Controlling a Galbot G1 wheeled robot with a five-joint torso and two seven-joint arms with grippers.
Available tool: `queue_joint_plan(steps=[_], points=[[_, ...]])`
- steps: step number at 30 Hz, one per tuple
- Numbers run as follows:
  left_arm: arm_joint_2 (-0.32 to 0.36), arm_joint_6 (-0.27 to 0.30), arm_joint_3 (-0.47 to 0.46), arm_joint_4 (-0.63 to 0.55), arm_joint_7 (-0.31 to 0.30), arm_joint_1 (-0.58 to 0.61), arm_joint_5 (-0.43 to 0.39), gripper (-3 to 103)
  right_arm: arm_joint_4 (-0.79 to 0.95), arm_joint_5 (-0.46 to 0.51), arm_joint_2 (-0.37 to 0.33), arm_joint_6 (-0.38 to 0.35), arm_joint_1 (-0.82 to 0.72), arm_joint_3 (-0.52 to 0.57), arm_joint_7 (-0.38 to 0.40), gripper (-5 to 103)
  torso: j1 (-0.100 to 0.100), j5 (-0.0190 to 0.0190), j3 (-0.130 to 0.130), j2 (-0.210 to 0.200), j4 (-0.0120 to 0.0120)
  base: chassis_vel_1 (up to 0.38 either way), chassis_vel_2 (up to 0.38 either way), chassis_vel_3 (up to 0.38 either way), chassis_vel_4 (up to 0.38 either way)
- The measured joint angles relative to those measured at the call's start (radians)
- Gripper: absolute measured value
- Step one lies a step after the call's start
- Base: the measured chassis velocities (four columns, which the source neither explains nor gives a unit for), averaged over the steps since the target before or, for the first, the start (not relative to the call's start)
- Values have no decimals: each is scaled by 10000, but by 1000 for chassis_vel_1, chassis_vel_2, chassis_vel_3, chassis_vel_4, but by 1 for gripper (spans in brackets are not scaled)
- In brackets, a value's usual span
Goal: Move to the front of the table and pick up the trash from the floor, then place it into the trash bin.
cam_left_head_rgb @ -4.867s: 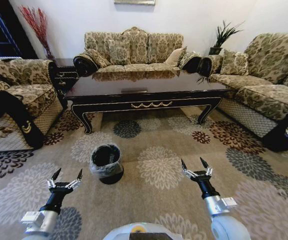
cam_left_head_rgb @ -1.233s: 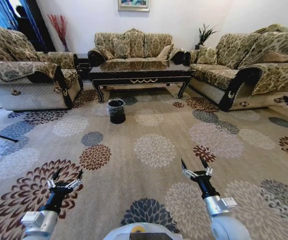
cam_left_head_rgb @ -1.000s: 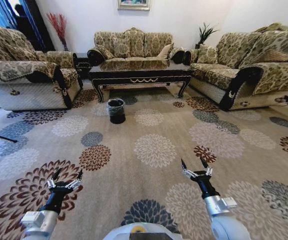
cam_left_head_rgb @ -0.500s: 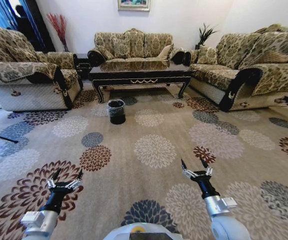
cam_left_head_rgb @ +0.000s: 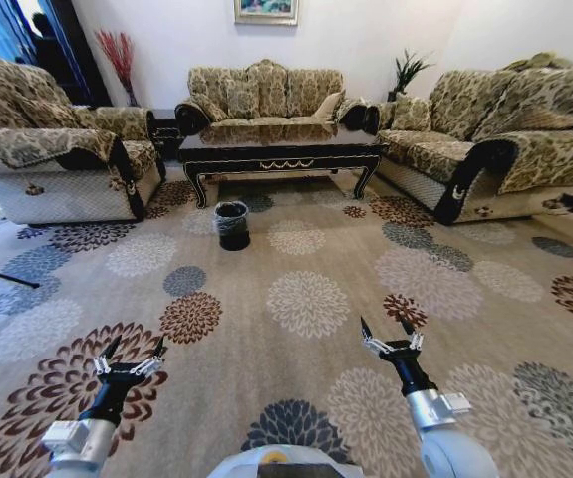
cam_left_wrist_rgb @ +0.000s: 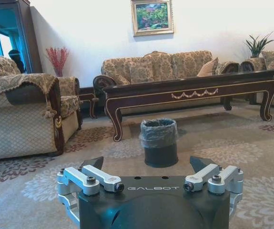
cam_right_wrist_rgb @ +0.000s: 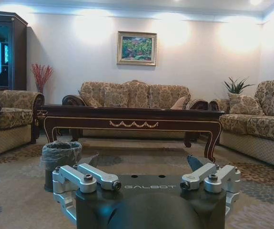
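I am looking at the bin (cam_left_head_rgb: 232, 225) standing upright on the floor (cam_left_head_rgb: 306, 299), just in front of the table (cam_left_head_rgb: 281, 149) and toward its left end; a clear liner is folding over the rim. From the left wrist view the bin (cam_left_wrist_rgb: 159, 142) is sitting almost dead ahead of the left gripper (cam_left_wrist_rgb: 151, 168), well apart from it, with the table (cam_left_wrist_rgb: 194, 88) rising behind. From the right wrist view the bin (cam_right_wrist_rgb: 60, 160) is lying ahead and off to the left of the right gripper (cam_right_wrist_rgb: 144, 164), and the table (cam_right_wrist_rgb: 132, 121) is spanning the room beyond it.

I am seeing both arms held low and forward over the carpet. The left gripper (cam_left_head_rgb: 128, 358) is hovering above a brown medallion, its fingers spread and holding nothing. The right gripper (cam_left_head_rgb: 390, 336) is hovering over bare beige carpet beside a small red-brown flower, likewise spread and holding nothing.

Sofas are flanking the table on three sides: one (cam_left_head_rgb: 62, 159) ahead-left of the left gripper, one (cam_left_head_rgb: 264, 95) behind the table, one (cam_left_head_rgb: 495, 139) ahead-right of the right gripper. I cannot pick out any trash on the floor.
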Motion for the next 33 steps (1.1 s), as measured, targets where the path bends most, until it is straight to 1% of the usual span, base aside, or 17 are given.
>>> queue_joint_plan(steps=[1,3,7,13,21,24,33], points=[[0,0,0,0,0,0,0,100,0,0,0,0,0,0,0,100,17,0,75,93,0,0,0,0,0],[0,0,0,0,-1,0,0,100,0,0,0,0,0,0,0,100,28,0,105,133,0,0,0,0,0],[0,0,0,0,0,0,0,100,0,0,0,0,0,-1,0,100,66,0,266,331,0,0,0,0,0],[0,0,0,0,0,0,0,100,0,0,0,0,0,0,0,100,124,0,403,531,0,0,0,0,0],[0,0,0,0,0,0,0,100,-1,0,0,0,0,0,0,100,199,0,705,905,0,0,0,0,0],[0,0,0,0,0,0,0,100,0,0,0,0,0,-1,0,100,220,0,738,960,1,0,0,0,0],[0,0,0,0,-1,0,0,100,0,0,0,0,0,0,0,100,325,0,1044,1368,1,0,0,0,0]])
